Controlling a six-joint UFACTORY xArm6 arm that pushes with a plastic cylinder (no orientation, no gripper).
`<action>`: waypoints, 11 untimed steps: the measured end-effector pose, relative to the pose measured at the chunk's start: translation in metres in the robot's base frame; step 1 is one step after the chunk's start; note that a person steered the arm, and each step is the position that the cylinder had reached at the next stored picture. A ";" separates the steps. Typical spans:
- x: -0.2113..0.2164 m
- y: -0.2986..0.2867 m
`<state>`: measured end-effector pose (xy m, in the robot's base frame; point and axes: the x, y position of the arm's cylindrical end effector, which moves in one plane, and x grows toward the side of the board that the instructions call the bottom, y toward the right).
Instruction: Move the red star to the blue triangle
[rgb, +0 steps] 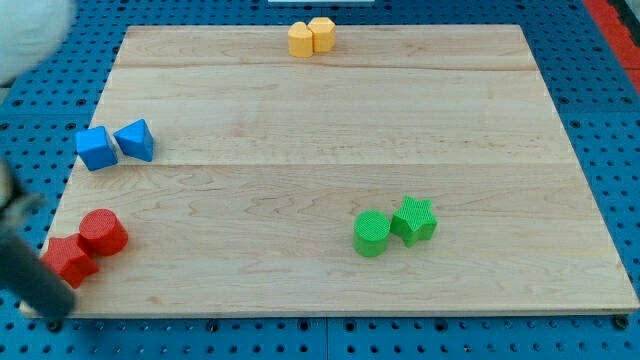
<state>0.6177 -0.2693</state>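
Observation:
The red star (68, 260) lies near the board's bottom left corner, touching a red cylinder (103, 232) on its upper right. The blue triangle (135, 139) sits at the board's left edge, well above them, touching a blue cube (96, 148) on its left. The dark rod comes in blurred from the view's left edge. My tip (52, 314) is at the board's bottom left corner, just below and left of the red star, close to it; I cannot tell whether they touch.
Two yellow blocks (311, 37) touch each other at the board's top edge, near the middle. A green cylinder (372, 233) and a green star (414, 220) touch each other right of centre, low down. The wooden board (320, 120) lies on a blue pegboard.

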 end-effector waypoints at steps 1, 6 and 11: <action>-0.021 -0.008; -0.042 0.089; -0.091 0.061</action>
